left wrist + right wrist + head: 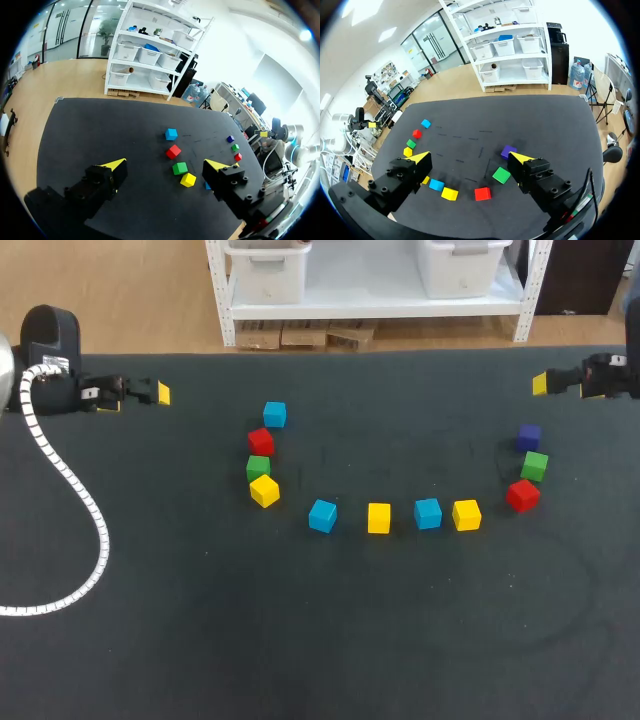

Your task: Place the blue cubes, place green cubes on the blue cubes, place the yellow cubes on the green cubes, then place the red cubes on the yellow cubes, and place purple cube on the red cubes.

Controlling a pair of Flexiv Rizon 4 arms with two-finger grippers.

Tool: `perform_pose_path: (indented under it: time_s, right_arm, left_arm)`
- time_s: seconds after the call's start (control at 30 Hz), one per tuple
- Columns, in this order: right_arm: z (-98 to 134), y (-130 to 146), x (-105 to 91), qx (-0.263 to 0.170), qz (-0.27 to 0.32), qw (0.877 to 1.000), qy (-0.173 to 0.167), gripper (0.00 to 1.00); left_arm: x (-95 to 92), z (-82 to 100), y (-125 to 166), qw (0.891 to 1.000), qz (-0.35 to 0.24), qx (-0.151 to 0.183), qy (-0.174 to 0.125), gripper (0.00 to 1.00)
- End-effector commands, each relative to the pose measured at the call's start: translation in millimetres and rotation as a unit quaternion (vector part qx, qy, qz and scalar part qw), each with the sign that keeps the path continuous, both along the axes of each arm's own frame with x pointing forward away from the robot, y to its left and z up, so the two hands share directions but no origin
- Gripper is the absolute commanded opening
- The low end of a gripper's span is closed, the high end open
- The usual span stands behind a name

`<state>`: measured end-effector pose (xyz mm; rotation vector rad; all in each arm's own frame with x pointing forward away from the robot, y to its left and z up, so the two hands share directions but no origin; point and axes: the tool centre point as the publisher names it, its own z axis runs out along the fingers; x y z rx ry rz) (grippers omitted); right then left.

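My left fingers hang over the left end of the table, spread wide apart and gripping nothing. Well ahead of them, seen through the gap between their yellow tips, four cubes lie close together in a short line: the first blue cube, the first red cube, the first green cube and the first yellow cube. The last two are just beside each other.

Past that line, a row of four sits between my two sets of fingers and well apart from both. It runs from the second blue cube through the second yellow cube and the third blue cube to the third yellow cube, each a little apart from its neighbour. In the left wrist view the second blue cube is partly hidden behind one finger.

Another short line lies ahead of my right fingers. The second red cube is farthest from them, the second green cube is in the middle, and the purple cube is nearest. Every cube lies singly on the table. My right fingers hang over the table's right end, also spread wide, with nothing in them.
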<state>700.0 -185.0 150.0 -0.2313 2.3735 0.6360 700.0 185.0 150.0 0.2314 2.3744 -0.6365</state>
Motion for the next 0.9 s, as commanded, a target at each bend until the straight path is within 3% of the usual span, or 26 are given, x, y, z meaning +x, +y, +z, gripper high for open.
perform_pose_path:
  time_s: [0.03, 0.13, 0.2, 0.43, 0.6, 0.7, 0.9]
  right_arm:
    - [0.5, 0.8, -0.9, -0.012, 0.006, 1.000, -0.001, 1.00]
    - [5.9, 9.5, -6.9, -0.051, 0.044, 0.998, -0.004, 1.00]
    - [14.5, 18.0, -14.5, -0.111, 0.076, 0.991, -0.010, 1.00]
    - [45.6, 35.5, -27.9, -0.157, 0.143, 0.977, -0.001, 1.00]
    - [64.6, 58.0, -40.8, -0.217, 0.204, 0.954, -0.017, 1.00]
    - [69.3, 65.8, -47.7, -0.228, 0.229, 0.946, -0.020, 1.00]
    - [68.9, 56.6, -41.3, -0.222, 0.206, 0.953, -0.008, 1.00]
  left_arm:
    - [0.0, 0.0, 0.0, 1.000, 0.000, 0.000, 0.000, 1.00]
    - [0.0, 0.0, 0.0, 1.000, 0.000, 0.000, 0.000, 1.00]
    - [0.0, 0.0, 0.0, 1.000, 0.000, 0.000, 0.000, 1.00]
    - [0.0, 0.0, 0.0, 1.000, 0.000, 0.000, 0.000, 1.00]
    - [0.0, 0.0, 0.0, 1.000, 0.000, 0.000, 0.000, 1.00]
    - [0.0, 0.0, 0.0, 1.000, 0.000, 0.000, 0.000, 1.00]
    - [0.0, 0.0, 0.0, 1.000, 0.000, 0.000, 0.000, 1.00]
